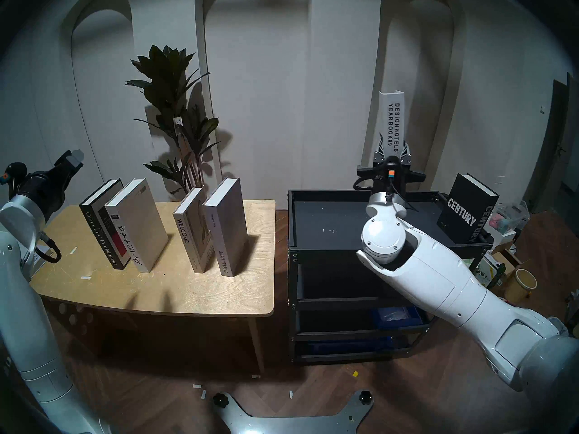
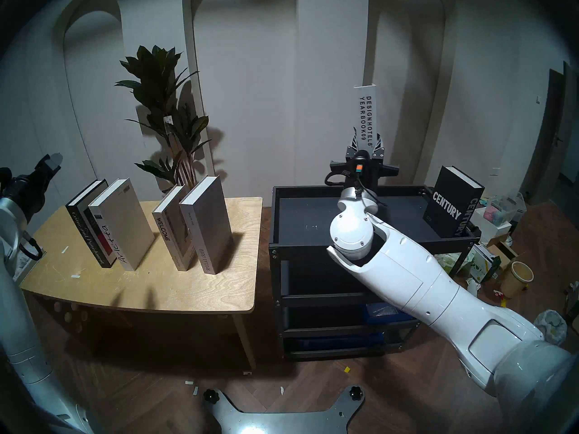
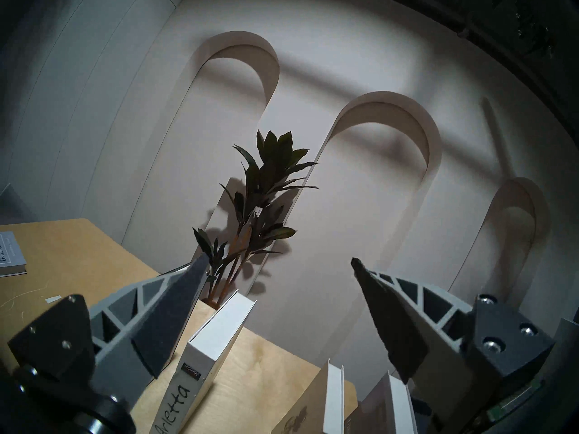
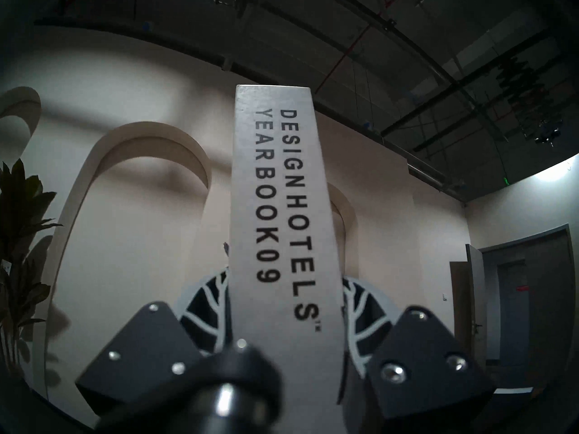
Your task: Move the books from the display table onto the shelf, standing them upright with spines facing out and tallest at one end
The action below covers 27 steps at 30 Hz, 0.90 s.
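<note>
Gripping the Designhotels Yearbook upright in our right gripper, we should lower it squarely beside Century on the shelf, probably spine outward; left gripper hangs spread, empty.

A dark-leaved potted plant stands at eleven o'clock before the arched wall niches; at four o'clock, floor clutter — a paper cup, boxes. A small grey book lies flat at nine o'clock in the left wrist view.

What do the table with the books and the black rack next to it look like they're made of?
The table: pale plywood by the look, matte, with visible wood grain, scratches and a layered edge. The rack: seemingly painted or powder-coated metal, matte black, with thin bolted posts and a rimmed tray top.
</note>
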Each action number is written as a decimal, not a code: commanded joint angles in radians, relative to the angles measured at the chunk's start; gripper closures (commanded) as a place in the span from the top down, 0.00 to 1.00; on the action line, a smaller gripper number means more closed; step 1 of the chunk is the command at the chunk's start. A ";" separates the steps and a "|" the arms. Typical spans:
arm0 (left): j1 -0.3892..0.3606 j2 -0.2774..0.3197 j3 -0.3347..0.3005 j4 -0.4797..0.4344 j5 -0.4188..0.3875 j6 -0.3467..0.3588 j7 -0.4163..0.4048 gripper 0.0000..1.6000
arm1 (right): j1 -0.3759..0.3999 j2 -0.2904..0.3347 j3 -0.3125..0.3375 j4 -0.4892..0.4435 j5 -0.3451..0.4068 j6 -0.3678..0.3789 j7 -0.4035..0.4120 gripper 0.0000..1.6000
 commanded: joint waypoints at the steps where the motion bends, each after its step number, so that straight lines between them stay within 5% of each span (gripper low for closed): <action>1: 0.034 0.022 -0.001 -0.005 0.024 -0.002 -0.028 1.00 | -0.050 0.095 0.052 -0.005 0.075 -0.027 0.027 0.00; 27: 0.117 0.035 0.009 -0.001 0.104 -0.005 -0.077 1.00 | -0.117 0.341 0.122 -0.003 0.319 -0.046 0.303 0.00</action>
